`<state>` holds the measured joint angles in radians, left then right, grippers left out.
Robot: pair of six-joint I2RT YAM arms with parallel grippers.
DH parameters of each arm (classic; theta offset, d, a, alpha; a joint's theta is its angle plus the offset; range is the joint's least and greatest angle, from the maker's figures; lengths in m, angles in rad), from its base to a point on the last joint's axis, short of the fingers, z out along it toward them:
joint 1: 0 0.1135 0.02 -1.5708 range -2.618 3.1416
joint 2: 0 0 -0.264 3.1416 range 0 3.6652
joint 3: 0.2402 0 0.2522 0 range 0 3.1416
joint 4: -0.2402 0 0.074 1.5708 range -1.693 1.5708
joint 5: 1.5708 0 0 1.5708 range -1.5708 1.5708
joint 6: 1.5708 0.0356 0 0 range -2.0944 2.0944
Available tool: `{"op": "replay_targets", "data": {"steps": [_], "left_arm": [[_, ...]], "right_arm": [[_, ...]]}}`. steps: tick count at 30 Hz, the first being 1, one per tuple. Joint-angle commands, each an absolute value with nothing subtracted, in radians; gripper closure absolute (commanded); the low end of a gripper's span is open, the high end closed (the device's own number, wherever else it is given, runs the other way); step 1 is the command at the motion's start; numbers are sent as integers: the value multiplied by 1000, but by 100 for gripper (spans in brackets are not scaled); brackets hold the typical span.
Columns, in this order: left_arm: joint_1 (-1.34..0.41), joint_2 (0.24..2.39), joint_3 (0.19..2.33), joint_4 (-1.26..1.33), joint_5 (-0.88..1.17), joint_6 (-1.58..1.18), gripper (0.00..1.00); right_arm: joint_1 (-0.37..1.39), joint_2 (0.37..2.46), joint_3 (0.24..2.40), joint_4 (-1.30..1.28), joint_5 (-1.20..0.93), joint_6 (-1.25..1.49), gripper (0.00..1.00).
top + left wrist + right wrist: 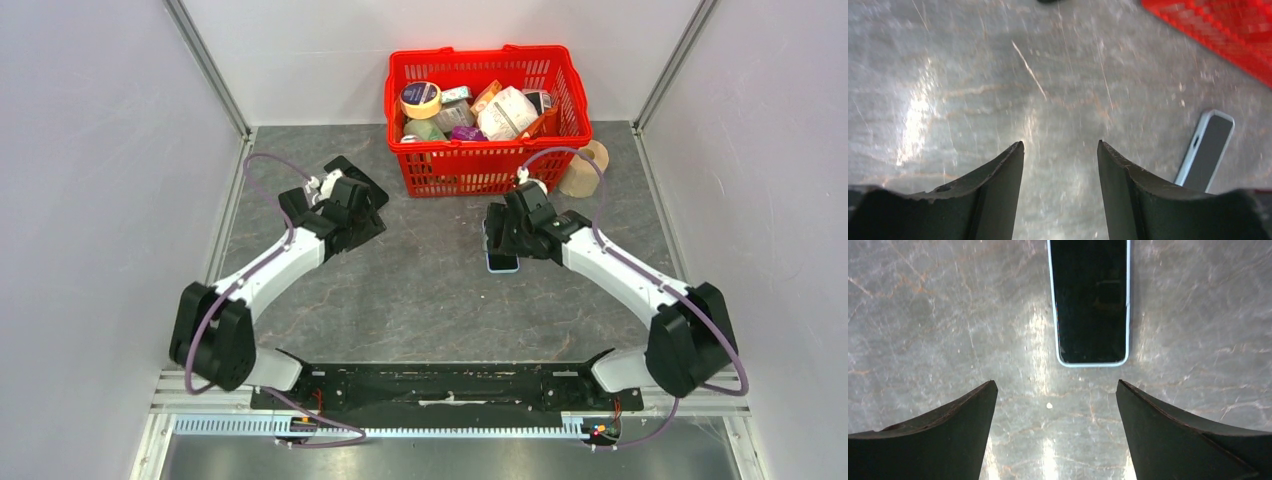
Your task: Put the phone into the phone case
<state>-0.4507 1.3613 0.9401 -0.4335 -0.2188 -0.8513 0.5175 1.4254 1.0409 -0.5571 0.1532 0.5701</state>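
Note:
The phone lies flat on the grey table, dark screen up, with a light blue rim round it. In the right wrist view it sits just beyond my open, empty right gripper. From above, the right gripper hangs over the phone's far end. My left gripper is open and empty over bare table, and the phone lies off to its right. From above, the left gripper overlaps a flat black shape. I cannot tell if that shape is the case.
A red basket full of assorted goods stands at the back centre, close behind both grippers; its corner shows in the left wrist view. A tan tape roll lies right of it. Grey walls close in both sides.

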Motion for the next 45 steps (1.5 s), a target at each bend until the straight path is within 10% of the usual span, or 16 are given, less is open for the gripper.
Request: {"op": "replay_targets", "data": {"steps": [1,24,29,35,45], "left_arm": [[-386,1499,1066,-380,-363,-891,40],[-215,2108,1578,-428,-336,-796,60],[-214,2121,1569,-431,-330,-813,66],[-215,2074,1562,-431,-316,-790,98],[-308,1779,1365,-412,-277,-723,98]], "right_arm": [[526,1308,958,-512,72,633,5],[534,1054,861,-599,18,635,7],[534,1056,853,-596,20,642,7],[534,1050,858,-603,31,640,7],[534,1060,868,-598,86,626,7]]}}
